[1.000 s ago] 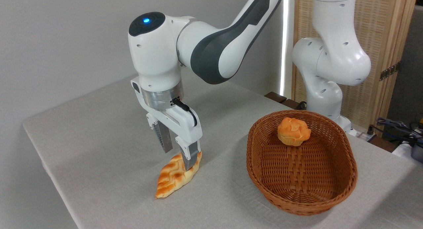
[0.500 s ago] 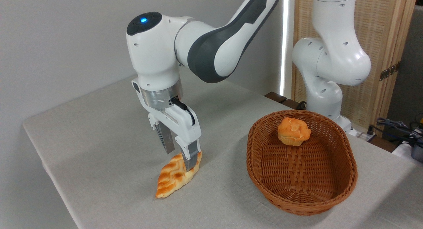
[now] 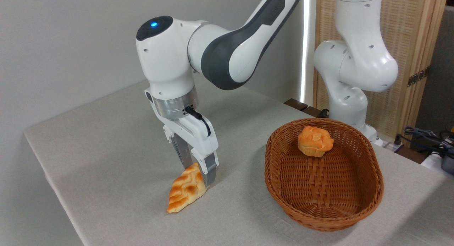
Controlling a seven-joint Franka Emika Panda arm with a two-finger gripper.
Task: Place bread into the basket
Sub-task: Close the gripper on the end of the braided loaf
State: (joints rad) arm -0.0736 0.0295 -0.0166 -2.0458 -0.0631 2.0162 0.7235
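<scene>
A: The grey-clothed table (image 3: 117, 139) carries everything, and the white arm (image 3: 220, 50) bends down over its left half.

B: And on the right half?

A: The basket (image 3: 324, 203), oval brown wicker, sits on the cloth, well apart from the arm's lower end. A small round bun (image 3: 315, 140) rests inside it against the far wall.

B: Where is the bread (image 3: 184, 191)?

A: It is outside the basket, on the table to its left. Its near tip touches the cloth and its far end lies flat on it too.

B: And the claw (image 3: 198, 173)?

A: It points downward, with its two fingers open around the far end of the bread, one on either side of the loaf.
</scene>
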